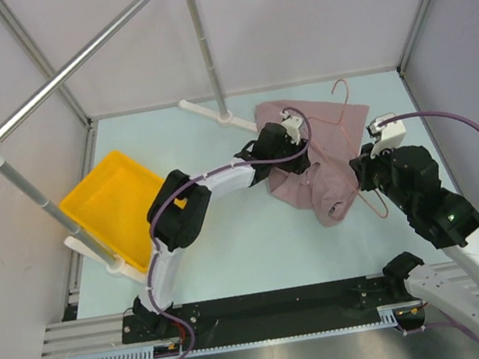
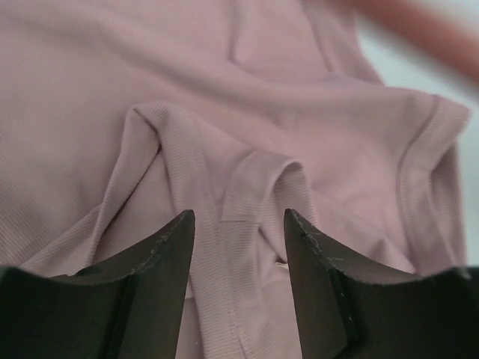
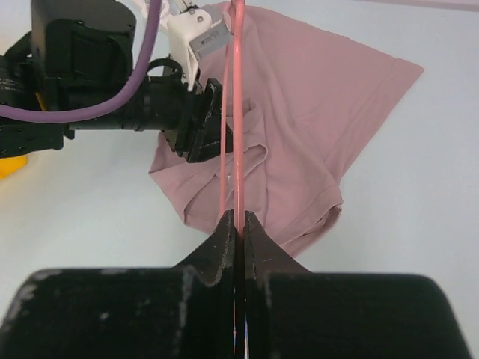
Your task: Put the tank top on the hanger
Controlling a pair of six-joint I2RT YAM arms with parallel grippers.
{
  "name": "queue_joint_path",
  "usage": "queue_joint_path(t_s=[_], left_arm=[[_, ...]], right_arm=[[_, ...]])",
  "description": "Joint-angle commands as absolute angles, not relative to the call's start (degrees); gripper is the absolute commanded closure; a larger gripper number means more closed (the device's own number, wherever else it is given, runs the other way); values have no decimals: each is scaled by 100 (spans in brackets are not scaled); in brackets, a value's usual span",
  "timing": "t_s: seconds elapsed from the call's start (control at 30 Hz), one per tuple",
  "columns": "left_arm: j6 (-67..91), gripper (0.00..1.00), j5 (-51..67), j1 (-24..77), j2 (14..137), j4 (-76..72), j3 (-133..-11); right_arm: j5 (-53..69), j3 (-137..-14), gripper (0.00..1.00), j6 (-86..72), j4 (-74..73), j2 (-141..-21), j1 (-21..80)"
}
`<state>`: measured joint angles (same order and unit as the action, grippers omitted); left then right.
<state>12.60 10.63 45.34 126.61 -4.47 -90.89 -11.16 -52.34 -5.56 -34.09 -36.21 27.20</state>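
The mauve-pink tank top [image 1: 324,166] lies crumpled on the table, right of centre. My left gripper [image 1: 300,150] hovers low over it, jaws open, with a folded strap of the tank top [image 2: 247,187] between the fingers [image 2: 168,254] but not pinched. The thin pink wire hanger [image 1: 341,88] lies over the top's right part, its hook pointing to the far side. My right gripper [image 1: 366,170] is shut on the hanger wire [image 3: 238,112], seen lengthwise in the right wrist view, where the gripper [image 3: 239,221] pinches it over the tank top [image 3: 314,127].
A yellow bin [image 1: 120,203] stands at the left. A grey rail [image 1: 83,54] crosses the far left on two posts, one post [image 1: 205,48] standing just left of the tank top. Enclosure walls bound the table. The left arm [image 3: 97,105] reaches in from the left.
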Motion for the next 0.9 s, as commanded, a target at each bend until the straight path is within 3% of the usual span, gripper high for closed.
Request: queue_joint_path(t_s=[0.0, 0.37, 0.5, 0.7, 0.73, 0.8, 0.87], left_arm=[[940, 44, 703, 4491, 12902, 149, -9580], [1204, 43, 852, 4447, 13192, 457, -9914], [1327, 47, 1107, 4438, 13254, 448, -9932], [1406, 80, 1142, 4438, 13193, 431, -9835], [1424, 93, 1169, 4438, 13140, 422, -9826], [1494, 100, 1178, 4447, 13044, 431, -9800], [1529, 100, 1195, 4430, 12763, 396, -9660]], right_arm=[[-1055, -5273, 100, -527, -3252, -3542, 2637], [-870, -5247, 100, -554, -3261, -3498, 2523], [-888, -5247, 100, -562, -3269, -3472, 2505], [-896, -5256, 100, -571, -3287, -3437, 2487], [-896, -5247, 100, -571, -3278, -3445, 2487], [-905, -5256, 100, -580, -3287, -3445, 2479], [-1002, -5282, 100, -598, -3305, -3445, 2470]])
